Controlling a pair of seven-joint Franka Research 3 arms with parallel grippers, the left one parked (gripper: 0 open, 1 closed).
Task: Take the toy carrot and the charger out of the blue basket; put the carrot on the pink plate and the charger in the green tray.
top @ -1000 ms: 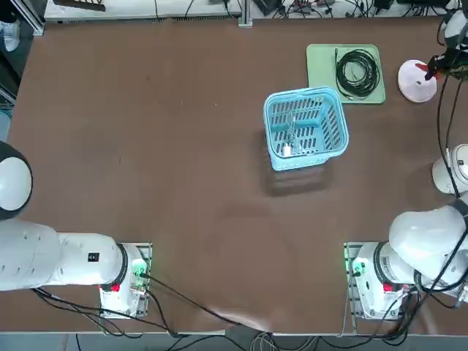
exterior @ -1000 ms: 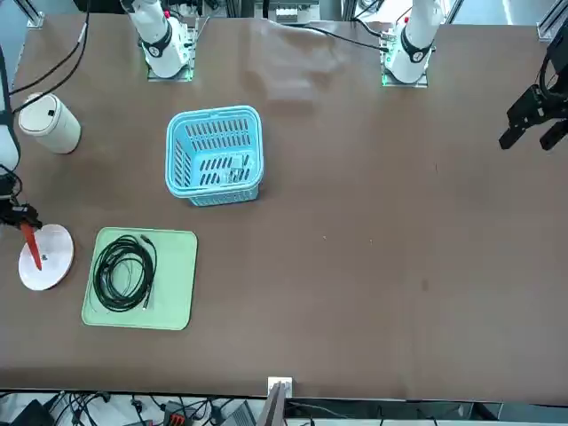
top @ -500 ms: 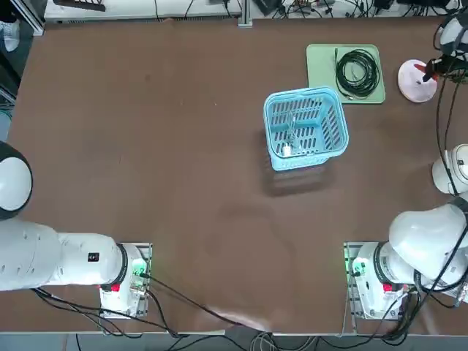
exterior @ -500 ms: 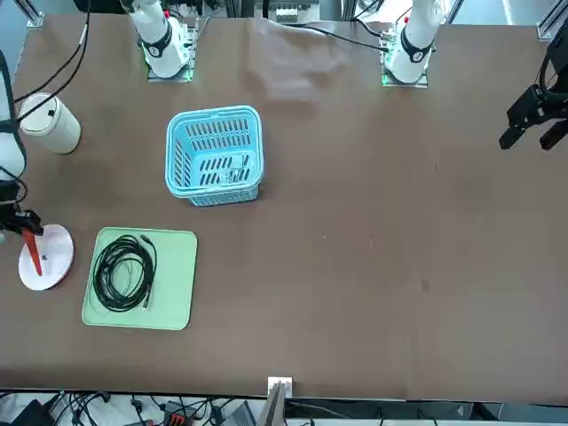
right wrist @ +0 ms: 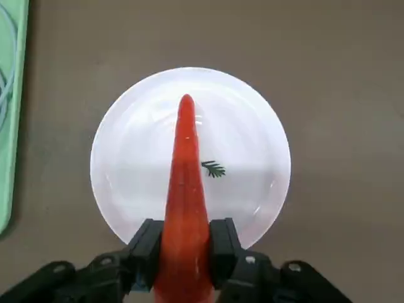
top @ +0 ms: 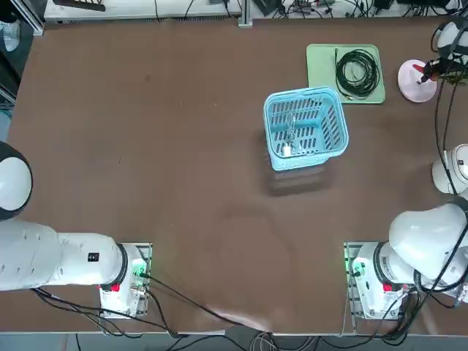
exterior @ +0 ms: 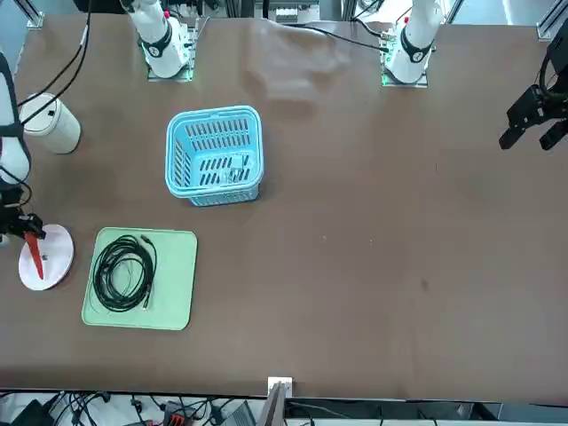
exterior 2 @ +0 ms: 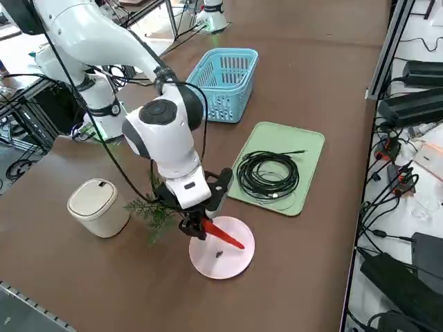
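Observation:
My right gripper [right wrist: 183,243] is shut on the thick end of the toy carrot [right wrist: 186,183], a red-orange stick whose tip points over the pink plate [right wrist: 252,139]. Seen from the right side, the carrot [exterior 2: 223,234] slants down over the plate [exterior 2: 221,261], with its green leaves [exterior 2: 149,211] sticking out behind the gripper [exterior 2: 196,228]. I cannot tell whether the tip touches the plate. The blue basket [top: 305,128] stands mid-table with the white charger [top: 287,148] inside. The green tray [top: 322,69] lies between basket and plate.
A black coiled cable [top: 357,72] lies in the green tray. A white lidded canister [exterior 2: 97,206] stands near the right arm, close to the plate. A small loose leaf bit [right wrist: 213,168] lies on the plate.
My right gripper has shifted slightly over the pink plate with the carrot still in it. The basket, tray and cable have not moved.

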